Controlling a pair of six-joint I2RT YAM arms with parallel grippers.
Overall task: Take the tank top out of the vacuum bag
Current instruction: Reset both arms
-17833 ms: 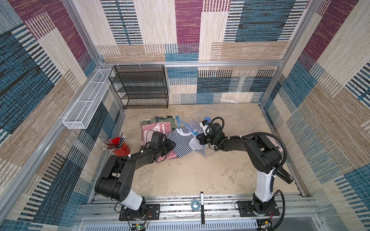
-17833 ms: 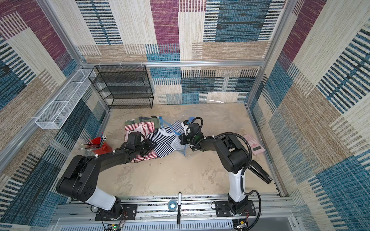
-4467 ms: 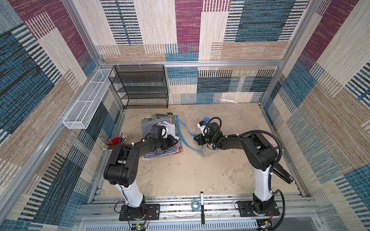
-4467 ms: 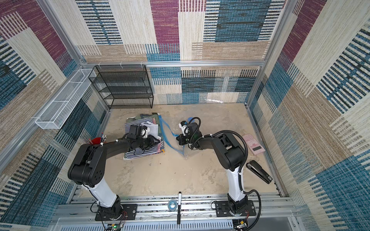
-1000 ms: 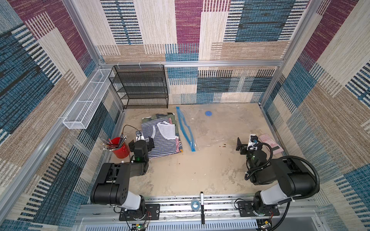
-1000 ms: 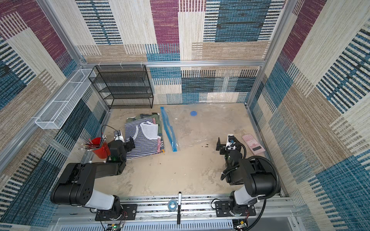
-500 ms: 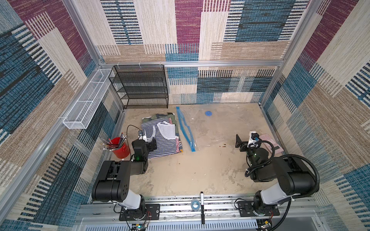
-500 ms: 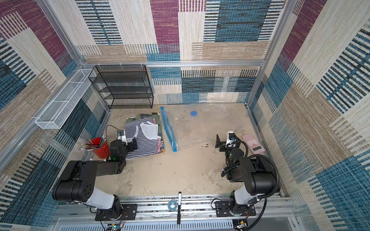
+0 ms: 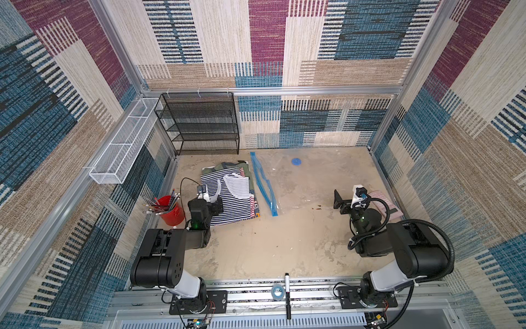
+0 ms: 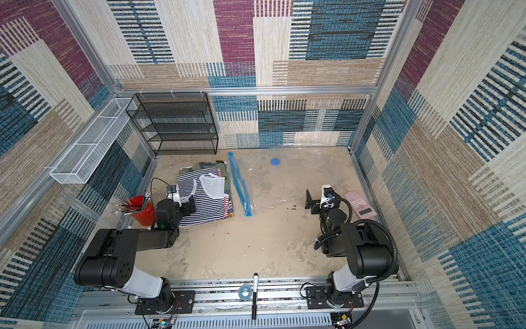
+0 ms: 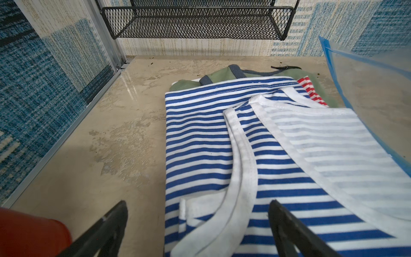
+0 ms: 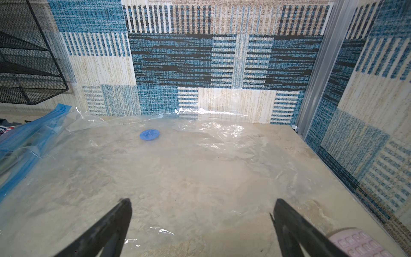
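Found the left gripper (image 11: 198,202) with jaws spread wide and nothing between them, low over the near edge of the tank top (image 11: 200,138). Saw soft knit there, navy and white stripes with white ribbed binding curving round the armholes, folded flat on an olive garment (image 11: 220,74) and a red-striped garment (image 11: 309,89), outside the vacuum bag (image 9: 299,182) and just beside its bright blue zip strip (image 9: 263,185). Found the right gripper (image 12: 202,200) likewise spread wide and empty, at the bag's near edge. Noted clear, crinkly film lying flat on the mottled beige table (image 9: 270,242), glinting at the creases, with a round blue valve (image 12: 149,135) toward the far wall. Spotted a pink calculator (image 9: 384,205) by the right arm and a red cup (image 9: 173,215) of pencils by the left. Against the view of a few seconds earlier, found both arms drawn back from mid-table toward their bases and the bag spread flat rather than bunched under the right gripper; found tank top and bag placed as a second before.
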